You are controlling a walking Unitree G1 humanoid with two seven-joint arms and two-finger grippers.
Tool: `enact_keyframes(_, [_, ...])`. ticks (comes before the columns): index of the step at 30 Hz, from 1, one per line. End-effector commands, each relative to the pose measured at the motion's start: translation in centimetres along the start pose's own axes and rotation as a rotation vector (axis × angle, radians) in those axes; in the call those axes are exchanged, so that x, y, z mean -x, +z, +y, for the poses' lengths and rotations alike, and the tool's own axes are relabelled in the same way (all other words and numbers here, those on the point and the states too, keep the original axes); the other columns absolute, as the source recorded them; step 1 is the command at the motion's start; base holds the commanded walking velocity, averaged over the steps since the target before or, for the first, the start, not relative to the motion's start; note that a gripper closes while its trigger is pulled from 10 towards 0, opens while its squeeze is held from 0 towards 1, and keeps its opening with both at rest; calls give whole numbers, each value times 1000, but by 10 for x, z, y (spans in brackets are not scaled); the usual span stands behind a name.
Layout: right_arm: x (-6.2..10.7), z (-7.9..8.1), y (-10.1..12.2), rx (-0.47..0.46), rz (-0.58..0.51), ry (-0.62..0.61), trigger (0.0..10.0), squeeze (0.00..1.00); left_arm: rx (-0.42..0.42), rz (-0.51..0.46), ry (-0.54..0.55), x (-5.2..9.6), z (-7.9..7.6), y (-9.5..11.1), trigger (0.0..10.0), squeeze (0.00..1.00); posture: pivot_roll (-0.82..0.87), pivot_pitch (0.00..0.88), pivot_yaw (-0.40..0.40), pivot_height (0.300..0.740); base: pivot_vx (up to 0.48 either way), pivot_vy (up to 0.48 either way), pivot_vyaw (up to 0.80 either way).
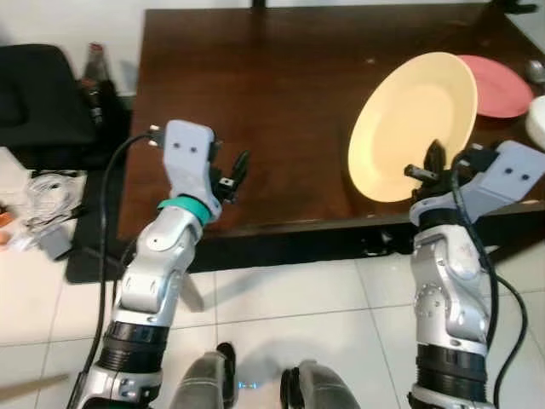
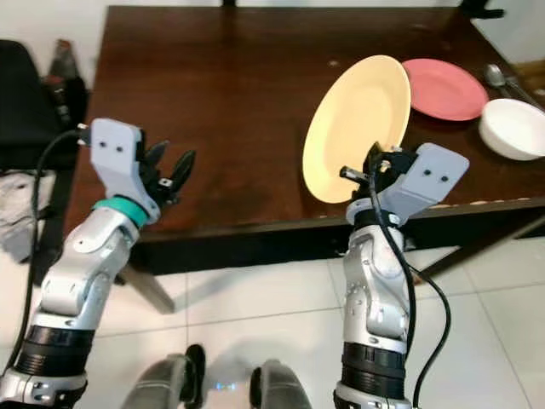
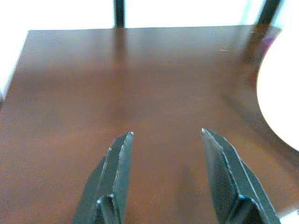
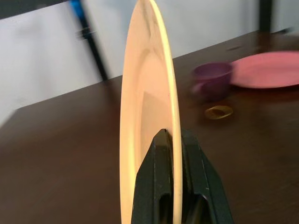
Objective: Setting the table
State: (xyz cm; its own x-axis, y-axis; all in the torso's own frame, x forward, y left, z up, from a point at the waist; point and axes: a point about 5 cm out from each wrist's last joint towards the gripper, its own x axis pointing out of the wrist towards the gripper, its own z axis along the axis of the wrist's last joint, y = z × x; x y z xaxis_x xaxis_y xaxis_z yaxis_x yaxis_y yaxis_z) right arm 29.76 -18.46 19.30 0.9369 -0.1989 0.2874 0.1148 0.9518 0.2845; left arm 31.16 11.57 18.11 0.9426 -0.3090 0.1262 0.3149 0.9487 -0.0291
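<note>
A dark brown wooden surface (image 1: 272,111) stands on a white tiled floor (image 1: 281,315), with a black chair (image 1: 38,94) off its left end. The right pincer (image 2: 373,166) is pressed together on the lower rim of a yellow plate (image 2: 358,128), holding it tilted nearly on edge above the near right part of the surface. Beyond and to the right of this pincer lie a pink plate (image 2: 444,88), flat on the surface, and a white bowl (image 2: 513,128) just beside it; a spoon (image 2: 496,77) lies past the bowl. A purple cup (image 4: 212,80) and a small yellowish ring (image 4: 218,111), possibly a band, sit beyond the held plate, blurred. The left pincer (image 3: 166,177) hovers over the near left of the surface, its fingers (image 3: 114,172) spread and gripping nothing, well apart from the yellow plate.
</note>
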Motion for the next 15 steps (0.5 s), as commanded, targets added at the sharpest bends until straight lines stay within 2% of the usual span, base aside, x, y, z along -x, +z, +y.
enact_keyframes(1, [0, -6, -1, 3, -3, -20, 10000, 0, 4, 15, -19, 0, -5, -3, 10000, 0, 37, 63, 28, 740, -304, 0, 0])
enact_keyframes(5, [-4, -4, -2, 1, -6, -15, 10000, 0, -1, 21, -19, -2, -3, -4, 10000, 0, 37, 52, 34, 740, -307, 0, 0])
enact_keyframes(15, [-1, -9, -4, 6, -6, -34, 10000, 0, -7, 24, -29, -4, -3, -6, 10000, 0, 30, 30, 43, 740, -305, 0, 0])
